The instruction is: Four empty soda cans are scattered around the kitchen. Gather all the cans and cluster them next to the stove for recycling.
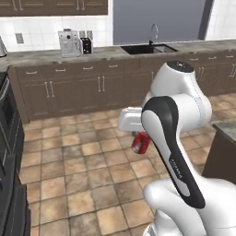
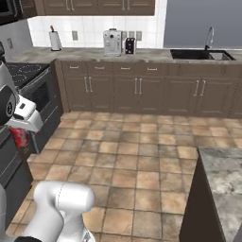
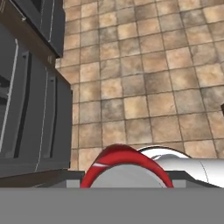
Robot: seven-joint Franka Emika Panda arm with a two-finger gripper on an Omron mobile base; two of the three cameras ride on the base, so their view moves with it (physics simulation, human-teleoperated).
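The red soda can (image 1: 140, 142) sits gripped in the hand (image 1: 137, 136), carried in the air above the tiled floor (image 1: 83, 170), near the stove (image 2: 28, 82), whose oven door faces it; worktop (image 2: 142, 55) behind the stove

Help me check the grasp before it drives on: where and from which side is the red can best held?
Around its cylindrical wall, which is where the end effector has the red can, gripped from above with the can hanging upright beneath the hand. The round side suits two fingers closing across it.
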